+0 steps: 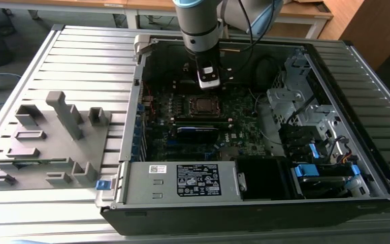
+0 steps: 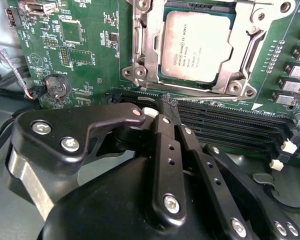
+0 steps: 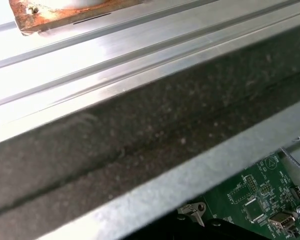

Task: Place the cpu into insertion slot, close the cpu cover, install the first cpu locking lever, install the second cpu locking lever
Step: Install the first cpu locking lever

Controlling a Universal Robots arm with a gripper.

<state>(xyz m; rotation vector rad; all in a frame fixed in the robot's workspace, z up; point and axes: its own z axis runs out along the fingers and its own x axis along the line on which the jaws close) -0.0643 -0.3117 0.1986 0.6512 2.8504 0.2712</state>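
The cpu (image 2: 197,45) lies flat in the insertion slot (image 1: 202,104) on the green motherboard (image 2: 80,40) inside the open computer case. The silver cpu cover (image 2: 147,47) is down around it, and the chip's grey top shows through the cover's window. My gripper (image 2: 169,106) hovers just off the socket, over the black memory slots (image 2: 230,120). Its two black fingers are pressed together with nothing between them. In the exterior view the gripper (image 1: 208,84) hangs just behind the socket, near the case's far wall.
A grey fixture plate (image 1: 46,142) with upright blocks lies on the slatted table at the exterior view's left. Inside the case are a black card (image 1: 196,133), the power supply (image 1: 181,180) in front, and drive bays with blue tabs (image 1: 310,170). The case wall (image 3: 140,135) is close to the wrist.
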